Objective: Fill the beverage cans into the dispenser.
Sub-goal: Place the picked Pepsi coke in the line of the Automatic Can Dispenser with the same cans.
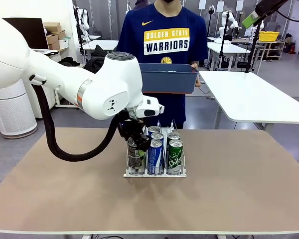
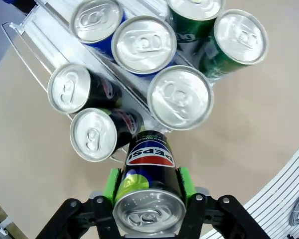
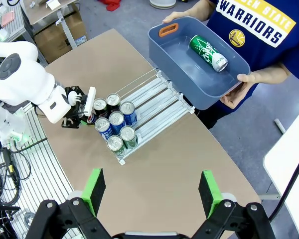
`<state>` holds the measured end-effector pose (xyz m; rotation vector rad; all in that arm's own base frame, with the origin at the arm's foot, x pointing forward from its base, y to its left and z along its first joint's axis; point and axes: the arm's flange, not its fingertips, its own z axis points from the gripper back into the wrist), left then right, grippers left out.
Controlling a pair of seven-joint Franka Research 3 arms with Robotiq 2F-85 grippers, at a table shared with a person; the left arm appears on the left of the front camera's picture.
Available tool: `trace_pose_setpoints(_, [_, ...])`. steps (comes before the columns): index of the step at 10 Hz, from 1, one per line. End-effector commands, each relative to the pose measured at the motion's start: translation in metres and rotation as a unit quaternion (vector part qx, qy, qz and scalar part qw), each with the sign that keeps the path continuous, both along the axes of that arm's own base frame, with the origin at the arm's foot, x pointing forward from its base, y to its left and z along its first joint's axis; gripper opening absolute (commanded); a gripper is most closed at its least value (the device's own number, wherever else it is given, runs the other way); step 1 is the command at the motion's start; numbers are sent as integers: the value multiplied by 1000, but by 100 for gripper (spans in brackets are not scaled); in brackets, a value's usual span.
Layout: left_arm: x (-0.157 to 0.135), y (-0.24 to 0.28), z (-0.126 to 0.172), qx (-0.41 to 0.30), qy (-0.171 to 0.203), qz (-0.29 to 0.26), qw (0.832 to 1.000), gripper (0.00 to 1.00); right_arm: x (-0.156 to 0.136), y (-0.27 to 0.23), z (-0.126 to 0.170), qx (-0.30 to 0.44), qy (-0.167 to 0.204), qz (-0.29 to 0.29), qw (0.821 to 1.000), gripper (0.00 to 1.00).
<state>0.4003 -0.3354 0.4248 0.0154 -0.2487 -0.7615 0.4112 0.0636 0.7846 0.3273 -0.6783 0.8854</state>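
Brown table (image 1: 239,191) (dispenser (image 1: 155,174) at centre)

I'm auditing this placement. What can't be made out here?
Front view: the contents of the bin, hidden by its front wall.
Left wrist view: whether the held can touches the dispenser; its own body hides its base.
Right wrist view: the racked cans' lettering, too small.

White glossy left arm (image 1: 109,92), grey cap, orange-edged ring at 1 joint. Black ribbed cable (image 1: 52,142) loops behind the black left pincer (image 2: 148,191), which has 2 green pads (image 2: 111,185). Person's navy shirt (image 1: 164,59) has yellow-white lettering.
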Motion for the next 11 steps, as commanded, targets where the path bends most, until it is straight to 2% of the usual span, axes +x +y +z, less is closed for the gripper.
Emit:
trace_pose_setpoints(1, [19,4,1,12,-31,17,999,58,-2,0,0,3,1,0,1000,100])
trace_pose_setpoints(5, [37,6,-8,0,-29,28,999,58,-2,0,0,3,1,0,1000,100])
trace_pose_setpoints(11, [47,4,-41,-18,36,35,999,58,-2,0,0,3,1,0,1000,100])
